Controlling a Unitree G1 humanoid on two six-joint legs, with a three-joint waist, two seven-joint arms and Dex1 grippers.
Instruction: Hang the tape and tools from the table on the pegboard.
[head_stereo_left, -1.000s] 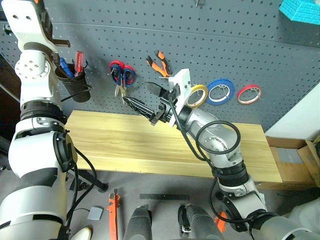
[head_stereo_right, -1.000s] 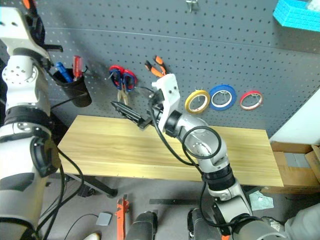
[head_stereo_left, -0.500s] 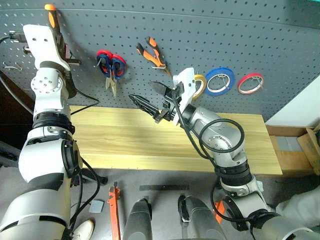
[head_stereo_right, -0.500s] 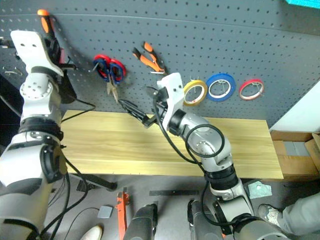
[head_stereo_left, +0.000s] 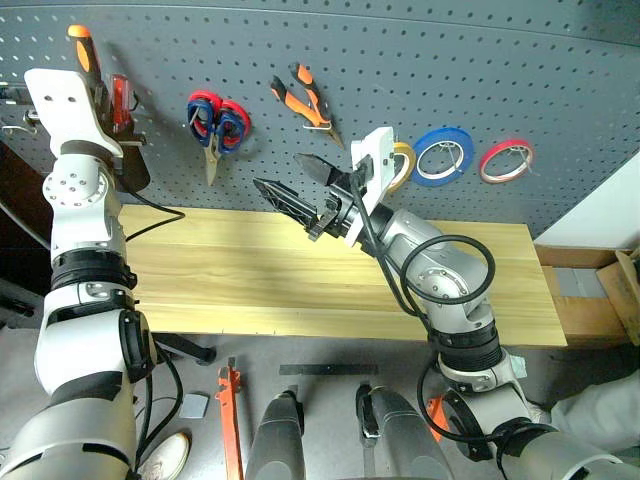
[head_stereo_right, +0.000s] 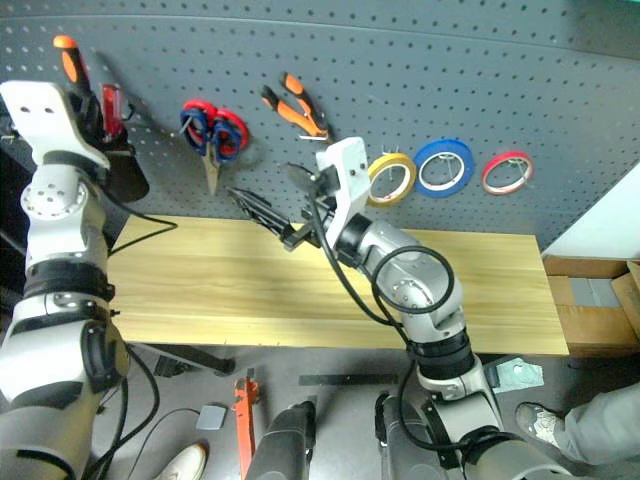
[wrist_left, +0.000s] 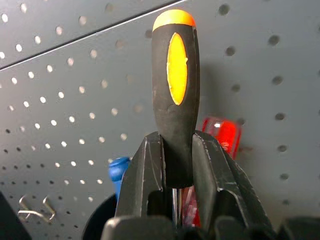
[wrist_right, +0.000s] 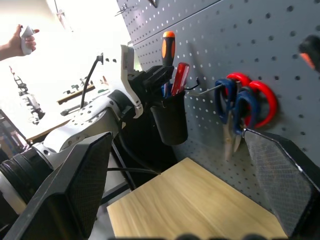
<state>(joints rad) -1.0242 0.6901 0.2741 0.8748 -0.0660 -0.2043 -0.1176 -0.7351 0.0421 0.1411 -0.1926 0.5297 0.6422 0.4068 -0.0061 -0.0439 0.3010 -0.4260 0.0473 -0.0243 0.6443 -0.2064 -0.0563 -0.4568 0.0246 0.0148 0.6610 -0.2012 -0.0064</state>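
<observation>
My left gripper (wrist_left: 172, 165) is shut on the lower handle of the orange-and-black screwdriver (wrist_left: 175, 90), held upright against the pegboard (head_stereo_left: 420, 60) just above a black cup (head_stereo_left: 130, 170). Its shaft shows between the fingers. The dark blue scissors (head_stereo_left: 228, 122) hang on one hook with a red-handled pair. To their right hang the orange-and-black pliers (head_stereo_left: 305, 100). The yellow tape (head_stereo_left: 403, 165) hangs partly behind my right wrist. My right gripper (head_stereo_left: 295, 185) stands open and holds nothing above the back of the table (head_stereo_left: 230, 270).
A red screwdriver (wrist_left: 222, 135) and a blue one (wrist_left: 120, 167) stand in the cup. A blue ring (head_stereo_left: 443, 155) and a red ring (head_stereo_left: 503, 160) hang right of the yellow tape. A person's hand (wrist_right: 20, 40) holds a controller far off.
The camera has tipped down, shifting the whole picture. My left gripper has sunk toward the black cup with the screwdriver. The right arm has moved a little.
</observation>
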